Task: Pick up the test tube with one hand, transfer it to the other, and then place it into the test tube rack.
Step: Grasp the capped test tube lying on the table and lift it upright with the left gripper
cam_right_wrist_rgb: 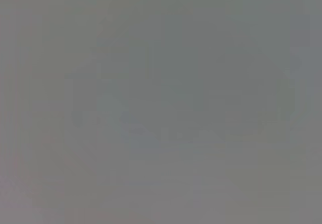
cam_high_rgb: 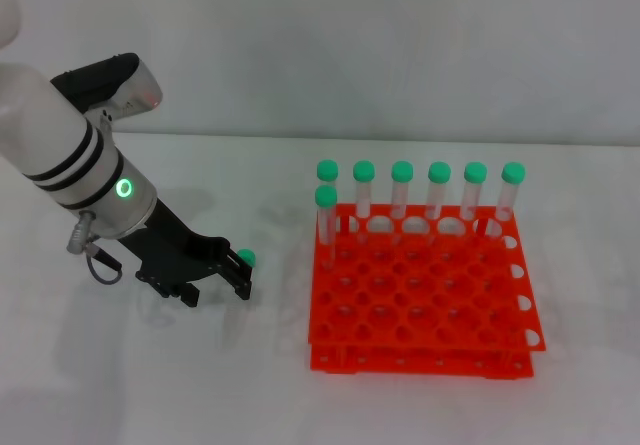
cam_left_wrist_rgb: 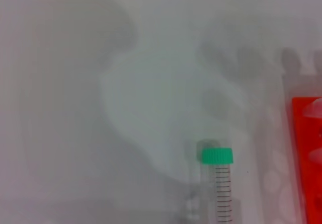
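one white table, plain pale wall behind orange rack.

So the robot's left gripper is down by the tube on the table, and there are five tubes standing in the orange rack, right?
Almost. The left gripper is down by the test tube lying on the table, but the head view shows seven green-capped tubes standing in the orange rack, not five: six along the back row and one in front at its left end.
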Robot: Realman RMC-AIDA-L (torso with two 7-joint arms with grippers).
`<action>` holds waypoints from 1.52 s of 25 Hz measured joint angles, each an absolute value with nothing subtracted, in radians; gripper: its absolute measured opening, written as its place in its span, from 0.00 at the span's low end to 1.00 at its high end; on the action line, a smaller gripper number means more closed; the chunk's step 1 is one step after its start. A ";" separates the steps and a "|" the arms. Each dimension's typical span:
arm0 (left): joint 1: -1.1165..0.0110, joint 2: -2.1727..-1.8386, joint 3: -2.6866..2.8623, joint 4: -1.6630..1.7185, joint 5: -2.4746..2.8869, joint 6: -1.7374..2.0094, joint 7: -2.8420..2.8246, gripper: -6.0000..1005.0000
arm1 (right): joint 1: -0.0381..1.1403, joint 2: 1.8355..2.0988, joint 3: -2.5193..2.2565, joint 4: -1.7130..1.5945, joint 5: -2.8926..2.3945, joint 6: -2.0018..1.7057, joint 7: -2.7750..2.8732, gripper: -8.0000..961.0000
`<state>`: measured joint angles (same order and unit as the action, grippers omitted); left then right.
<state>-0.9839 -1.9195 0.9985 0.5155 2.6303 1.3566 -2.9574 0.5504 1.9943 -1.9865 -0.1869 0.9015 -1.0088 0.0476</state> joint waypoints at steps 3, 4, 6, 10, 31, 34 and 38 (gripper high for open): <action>-0.984 -1.922 0.999 0.513 2.630 1.351 -2.957 0.81 | 0.548 1.993 -1.986 -0.185 0.902 -1.018 0.050 0.91; -0.984 -1.922 0.999 0.511 2.630 1.350 -2.957 0.74 | 0.547 1.993 -1.986 -0.185 0.902 -1.019 0.050 0.91; -0.985 -1.922 0.999 0.504 2.630 1.348 -2.958 0.60 | 0.547 1.993 -1.986 -0.184 0.902 -1.021 0.051 0.91; -0.986 -1.922 1.001 0.492 2.630 1.345 -2.958 0.55 | 0.547 1.991 -1.985 -0.183 0.903 -1.027 0.050 0.91; -0.973 -1.947 1.005 0.457 2.635 1.292 -2.938 0.49 | 0.542 2.003 -1.985 -0.183 0.903 -1.032 0.046 0.91; -0.968 -1.946 1.006 0.452 2.636 1.283 -2.938 0.48 | 0.538 2.004 -1.985 -0.183 0.904 -1.035 0.046 0.91; -0.962 -1.946 1.006 0.452 2.634 1.270 -2.934 0.42 | 0.536 2.006 -1.985 -0.183 0.907 -1.043 0.046 0.91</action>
<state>-0.9622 -1.9461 1.0065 0.4524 2.6336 1.2698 -2.9343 0.5358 2.0061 -1.9850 -0.1826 0.9073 -1.0428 0.0459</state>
